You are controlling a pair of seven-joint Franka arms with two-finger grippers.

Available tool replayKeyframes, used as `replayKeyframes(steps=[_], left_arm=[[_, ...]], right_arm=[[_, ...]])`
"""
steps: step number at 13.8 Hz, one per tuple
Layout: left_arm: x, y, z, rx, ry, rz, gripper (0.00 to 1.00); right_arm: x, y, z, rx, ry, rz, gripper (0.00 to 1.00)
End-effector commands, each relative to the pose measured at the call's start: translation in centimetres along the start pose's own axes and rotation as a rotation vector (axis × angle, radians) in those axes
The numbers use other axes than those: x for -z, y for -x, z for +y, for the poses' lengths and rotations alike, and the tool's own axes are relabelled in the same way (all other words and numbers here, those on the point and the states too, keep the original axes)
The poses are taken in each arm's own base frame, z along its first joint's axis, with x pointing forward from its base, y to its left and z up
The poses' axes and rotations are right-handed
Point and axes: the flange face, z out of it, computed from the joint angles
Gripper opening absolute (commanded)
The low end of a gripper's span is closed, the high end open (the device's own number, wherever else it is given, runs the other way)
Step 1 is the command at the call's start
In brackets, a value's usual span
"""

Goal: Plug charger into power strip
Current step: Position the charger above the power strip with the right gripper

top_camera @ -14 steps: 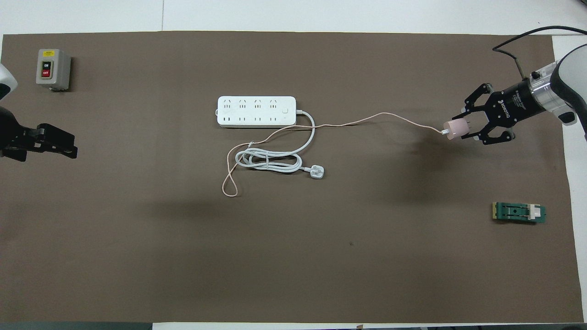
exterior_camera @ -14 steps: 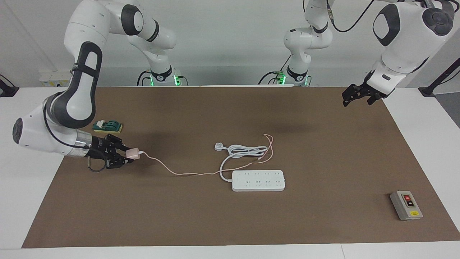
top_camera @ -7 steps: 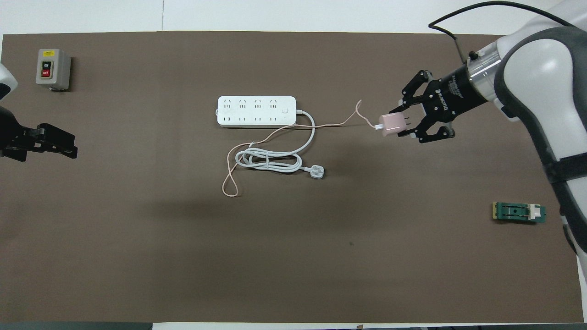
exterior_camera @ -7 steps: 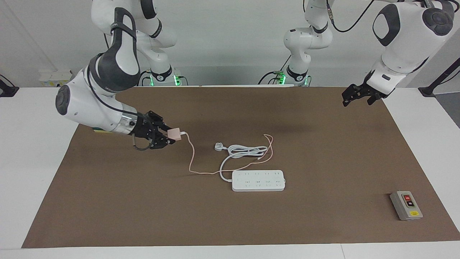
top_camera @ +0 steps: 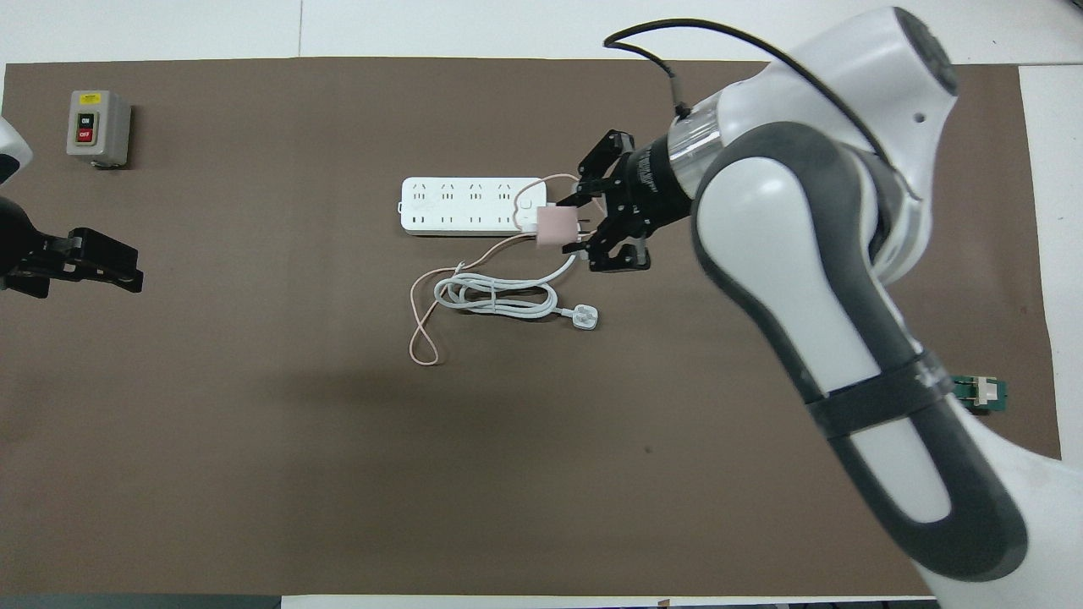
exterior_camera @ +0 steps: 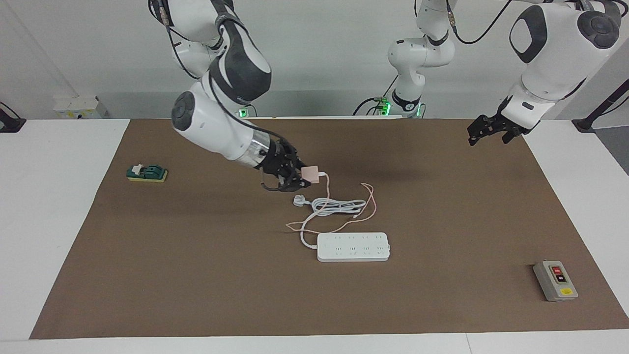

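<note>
The right end effector (exterior_camera: pixel 300 178) is pinched on the charger (exterior_camera: pixel 310 174) and holds it in the air. Over the last second it has travelled from the right arm's end of the table to the middle, and it now hangs near the cord end of the power strip.

From the charger, the power strip (exterior_camera: pixel 353 247) lies toward 5 o'clock in the facing view, flat on the table, farther from the robots than the cord coil. In the overhead view the charger (top_camera: pixel 556 227) covers the strip's cord end (top_camera: pixel 531 205); this is overlap from height, not contact.

The pink cable (exterior_camera: pixel 344 223) has gone from a long stretched run to slack loops beside the white cord. Judgement: cable drag on the charger is now low.

In the overhead view the prongs appear to point back into the end effector, toward 3 o'clock, not down at the sockets. Judgement: transport is nearly complete; reorientation, alignment over a socket and insertion remain.

The left end effector (exterior_camera: pixel 491 130) waits with fingers spread over the left arm's end of the table, at 2 o'clock from the strip in the facing view.
</note>
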Motion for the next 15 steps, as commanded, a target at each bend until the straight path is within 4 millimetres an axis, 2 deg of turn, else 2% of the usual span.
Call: replayKeyframes(steps=[1, 3, 8, 11, 13, 15], left_arm=[[0.3, 0.6, -0.2, -0.004, 0.01, 0.017, 1.0], [0.3, 0.6, -0.2, -0.004, 0.01, 0.017, 1.0], [0.3, 0.6, -0.2, -0.004, 0.01, 0.017, 1.0], [0.3, 0.6, -0.2, -0.004, 0.01, 0.017, 1.0], [0.4, 1.9, -0.6, 0.003, 0.011, -0.029, 1.0], [0.6, 1.3, -0.6, 0.001, 0.022, 0.007, 1.0]], right_arm=[[-2.4, 3.9, 1.6, -0.03, -0.037, -0.021, 0.0], [-3.5, 5.5, 2.2, -0.028, -0.055, -0.026, 0.0], [-6.9, 7.1, 3.8, 0.006, -0.064, -0.006, 0.0], [-7.2, 6.9, 3.8, 0.008, -0.065, -0.001, 0.0], [-7.2, 6.6, 3.6, 0.011, -0.068, 0.004, 0.0], [-7.2, 6.5, 3.3, 0.021, -0.092, 0.002, 0.0]])
